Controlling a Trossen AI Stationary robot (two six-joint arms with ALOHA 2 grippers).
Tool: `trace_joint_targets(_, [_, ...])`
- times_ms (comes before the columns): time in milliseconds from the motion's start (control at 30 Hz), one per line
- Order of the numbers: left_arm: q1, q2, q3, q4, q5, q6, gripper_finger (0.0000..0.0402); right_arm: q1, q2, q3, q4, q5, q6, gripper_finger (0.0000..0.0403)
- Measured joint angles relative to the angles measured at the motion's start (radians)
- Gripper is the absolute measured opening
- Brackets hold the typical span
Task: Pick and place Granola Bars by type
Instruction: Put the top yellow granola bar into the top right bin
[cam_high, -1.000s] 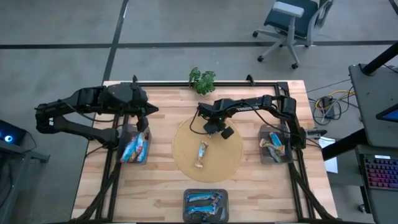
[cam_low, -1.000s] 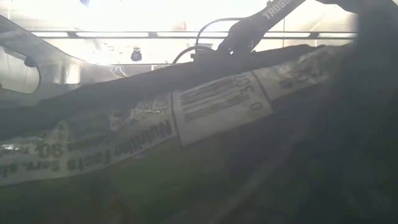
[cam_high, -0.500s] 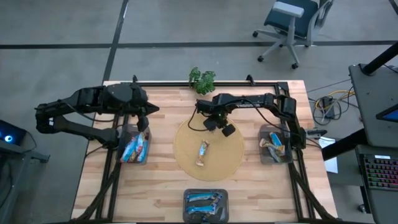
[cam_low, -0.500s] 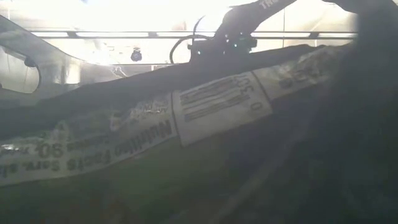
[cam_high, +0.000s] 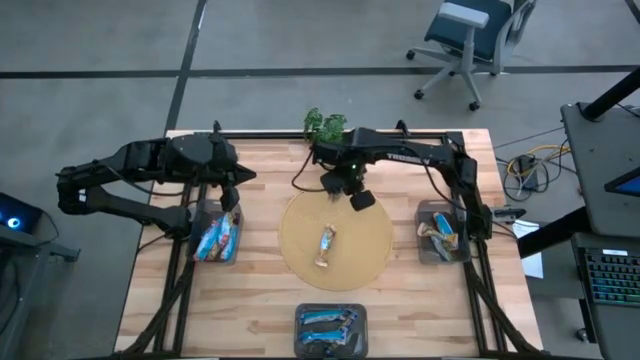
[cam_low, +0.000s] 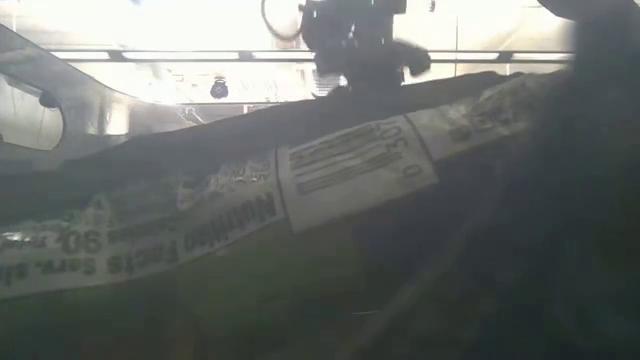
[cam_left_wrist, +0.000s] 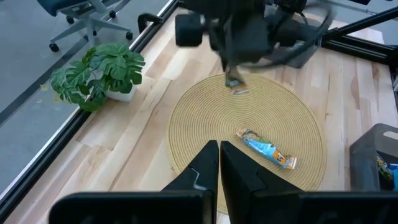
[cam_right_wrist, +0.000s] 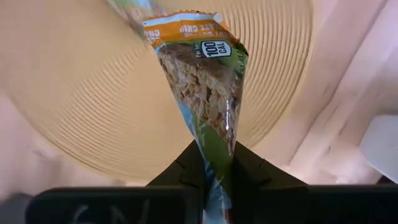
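While the left hand (cam_high: 233, 199) waits pinched shut and empty over the left bin (cam_high: 217, 239), the right hand (cam_high: 347, 187), clamped on the end of a bar (cam_right_wrist: 200, 74), has risen in the last second over the mat's far edge, near the plant (cam_high: 325, 124). With one bar (cam_high: 325, 246) left mid-mat, I judge the held one is being carried off for sorting; its bin is unclear.

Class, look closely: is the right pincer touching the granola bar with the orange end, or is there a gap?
Touching. The right wrist view shows the right pincer shut on the granola bar, its wrapper squeezed between both fingers.
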Motion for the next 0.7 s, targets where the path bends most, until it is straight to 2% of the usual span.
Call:
trace_joint_targets(133, [0.000,0.000,0.000,0.000,0.000,0.000,0.0000,0.004,-0.031,0.070,-0.019,-0.075,0.078,0.0033])
trace_joint_targets(300, [0.000,0.000,0.000,0.001,0.000,0.000,0.0000,0.024,-0.084,0.109,-0.033,-0.081,0.142,0.0033])
trace_joint_targets(700, [0.000,0.000,0.000,0.001,0.000,0.001,0.0000,0.063,-0.279,0.110,-0.046,-0.076,0.273,0.0033])
